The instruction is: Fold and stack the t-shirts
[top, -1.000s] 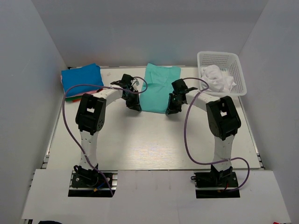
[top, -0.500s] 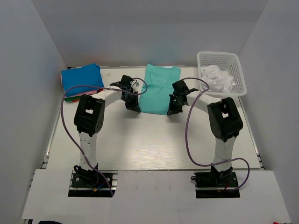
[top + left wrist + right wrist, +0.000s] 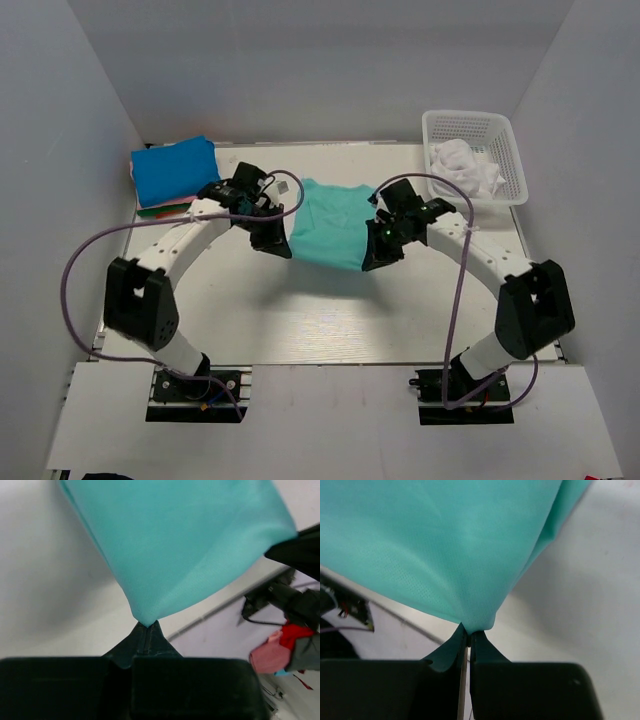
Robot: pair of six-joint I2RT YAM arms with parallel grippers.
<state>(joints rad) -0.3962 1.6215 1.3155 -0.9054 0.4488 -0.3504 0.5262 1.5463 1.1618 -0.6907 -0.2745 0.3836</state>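
The teal-green t-shirt (image 3: 330, 222) hangs lifted between my two grippers over the middle of the table. My left gripper (image 3: 275, 243) is shut on its near left corner, seen in the left wrist view (image 3: 146, 626) with the cloth (image 3: 175, 545) spreading away from the pinch. My right gripper (image 3: 374, 257) is shut on its near right corner, seen in the right wrist view (image 3: 468, 630) under the cloth (image 3: 435, 550). A folded bright blue t-shirt (image 3: 174, 169) tops a stack at the back left, with pink and dark green edges below it. A white t-shirt (image 3: 462, 165) lies crumpled in the basket.
The white plastic lattice basket (image 3: 497, 135) stands at the back right corner. Purple cables loop from both arms over the table (image 3: 300, 310). Grey walls close in the left, right and back sides.
Both grippers have pulled the near edge of the teal-green shirt up and toward the near side, so it now hangs lifted instead of lying flat. Both arms have stretched out and swung outward.
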